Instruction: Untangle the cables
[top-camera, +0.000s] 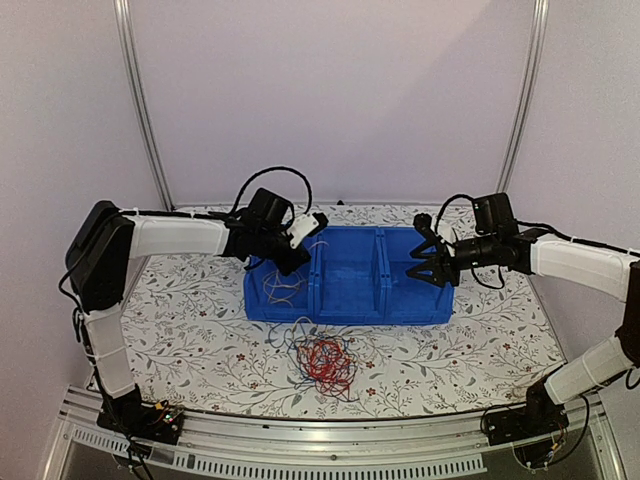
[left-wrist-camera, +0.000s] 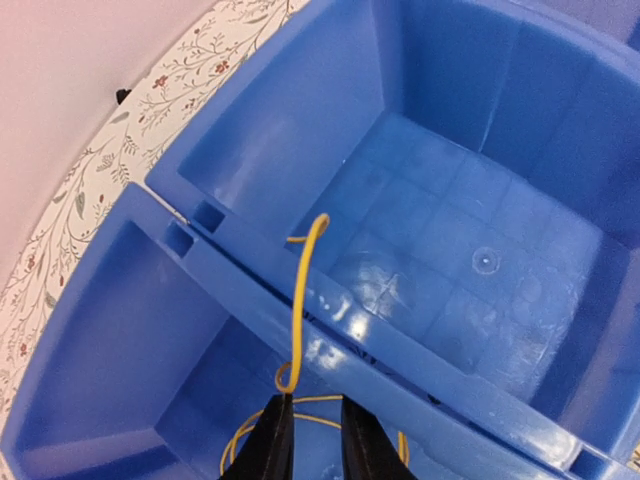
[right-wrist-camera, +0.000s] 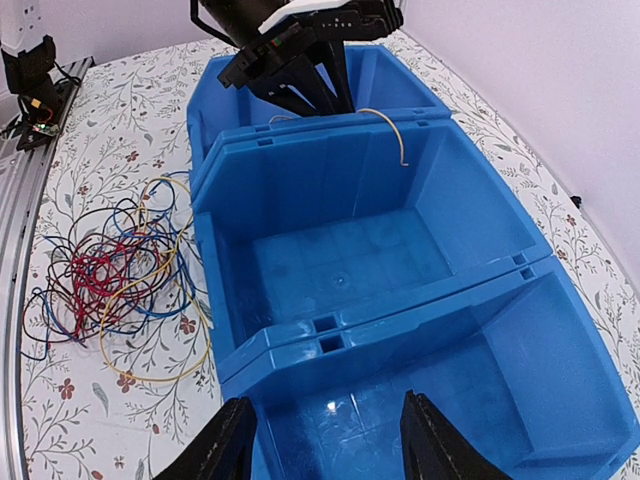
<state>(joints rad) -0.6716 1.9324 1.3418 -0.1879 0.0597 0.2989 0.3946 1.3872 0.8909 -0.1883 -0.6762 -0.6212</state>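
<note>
While most of the cables (top-camera: 325, 362) lie knotted in a red, dark blue and yellow heap on the tabletop (top-camera: 200, 330) just in front of the blue bin (top-camera: 345, 312), one yellow cable (left-wrist-camera: 300, 300) is apart from them. Its loops lie in the bin's left compartment (left-wrist-camera: 110, 340), and its free end hooks over the divider (left-wrist-camera: 330, 345) into the middle compartment (left-wrist-camera: 470, 260). The left hand (left-wrist-camera: 316, 405) hangs right over that cable with its fingers drawn nearly together and a slim gap showing. The cable rises from beside one finger, and I cannot tell whether it is pinched. The right hand (right-wrist-camera: 330, 440) is about half open and holds nothing, hovering over the right compartment. By my reading, the step in hand is sorting a separated yellow strand into its own compartment. The next move calls for bringing the stray end off the divider so the whole strand sits in one compartment. After that comes another strand from the heap, lifted slowly so it slides out without dragging the knot.
</note>
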